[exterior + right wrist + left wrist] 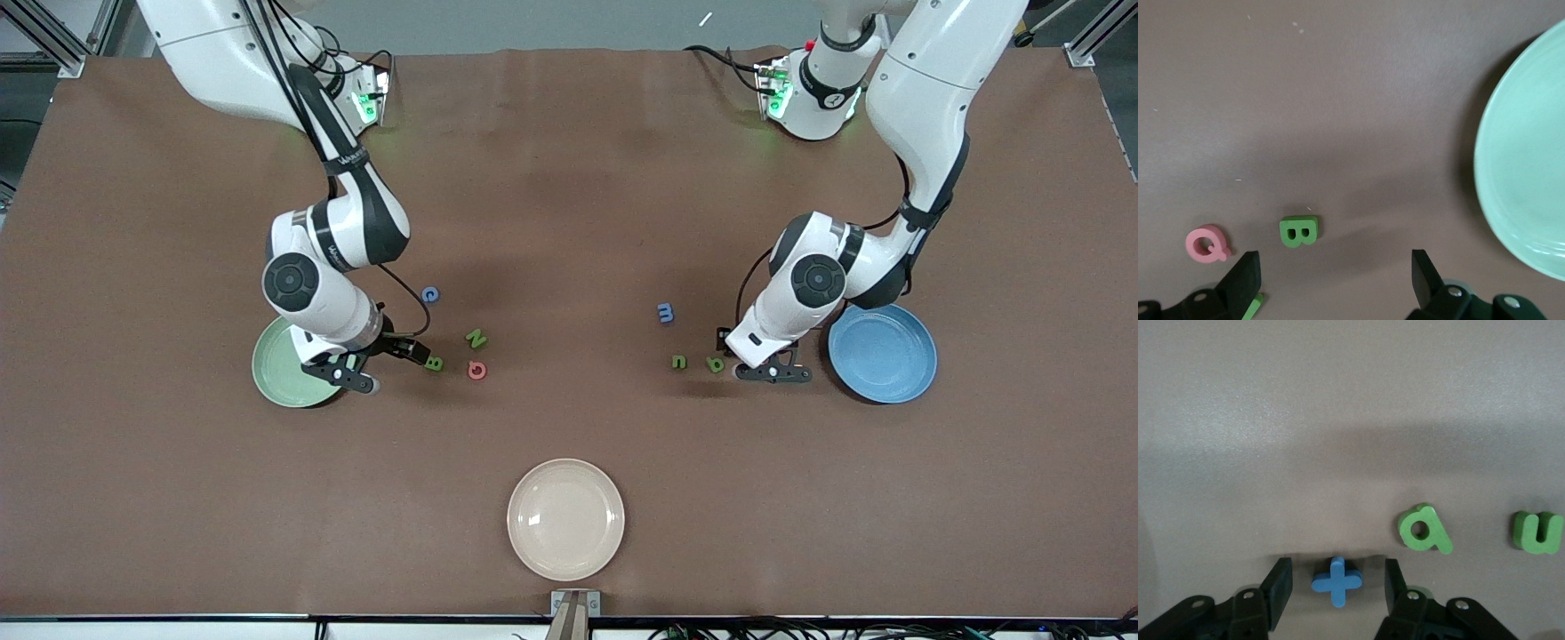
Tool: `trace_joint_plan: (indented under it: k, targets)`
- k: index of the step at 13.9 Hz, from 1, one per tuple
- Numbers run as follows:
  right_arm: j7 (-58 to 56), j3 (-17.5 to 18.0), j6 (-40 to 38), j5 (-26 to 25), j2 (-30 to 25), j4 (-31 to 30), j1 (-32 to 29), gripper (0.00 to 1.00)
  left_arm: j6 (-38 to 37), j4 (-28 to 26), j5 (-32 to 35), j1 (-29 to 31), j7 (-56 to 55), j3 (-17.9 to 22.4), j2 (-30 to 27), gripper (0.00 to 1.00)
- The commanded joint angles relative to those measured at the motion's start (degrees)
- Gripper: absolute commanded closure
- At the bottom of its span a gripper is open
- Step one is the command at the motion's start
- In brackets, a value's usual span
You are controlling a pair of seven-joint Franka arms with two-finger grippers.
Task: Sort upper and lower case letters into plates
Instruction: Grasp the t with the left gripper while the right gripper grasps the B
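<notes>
On the tabletop (569,178), the pale green plate (276,373) and blue plate (885,354) are sitting empty at the right and left arms' ends. The left tool (1335,587) is straddling the blue t (1336,581) partly open, gripping nothing; the right tool (1335,280), fully open and empty, is hovering near green B (1299,231). These stiff, light, thin letters probably need pinching across flat edges.
</notes>
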Motion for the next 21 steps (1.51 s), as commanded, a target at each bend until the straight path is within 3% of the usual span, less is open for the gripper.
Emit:
trace_joint_plan:
  k: [1,6,10,12,15,18,19,21]
  targets:
    - [2.64,-0.66,4.24,0.92,2.02,-0.41,1.61,0.03,1.08,-0.15,1.65,0.09,-0.94,0.1,0.41,0.41]
    - [2.82,-0.57,6.63,1.0,7.12,2.4,2.85,0.13,1.08,0.02,2.09,0.17,-0.94,0.19,0.5,0.68]
    - [3.17,-0.57,7.07,1.18,7.83,2.67,3.29,0.18,0.99,0.2,2.09,0.35,-1.12,0.19,-0.19,0.85]
    - [3.35,-0.49,7.07,1.27,7.83,2.67,3.29,0.2,-0.58,0.2,2.09,1.83,-0.95,0.1,-3.08,0.86]
    - [3.79,-0.49,7.16,1.27,8.36,2.67,3.72,0.25,-14.51,0.29,1.66,3.69,1.15,-0.52,-11.86,0.86]
    - [3.79,-0.49,8.29,1.27,9.15,2.67,4.08,0.3,-21.84,-0.41,1.21,7.46,8.26,-0.69,-17.59,0.86]
    - [3.7,-0.49,8.3,1.27,9.24,2.67,4.08,0.36,-23.69,-0.33,1.13,8.86,11.07,-0.69,-18.3,0.86]
    - [3.61,-0.49,7.95,1.27,9.24,2.67,4.08,0.61,-24.5,-1.2,1.13,11.94,16.35,-0.69,-19.18,0.86]
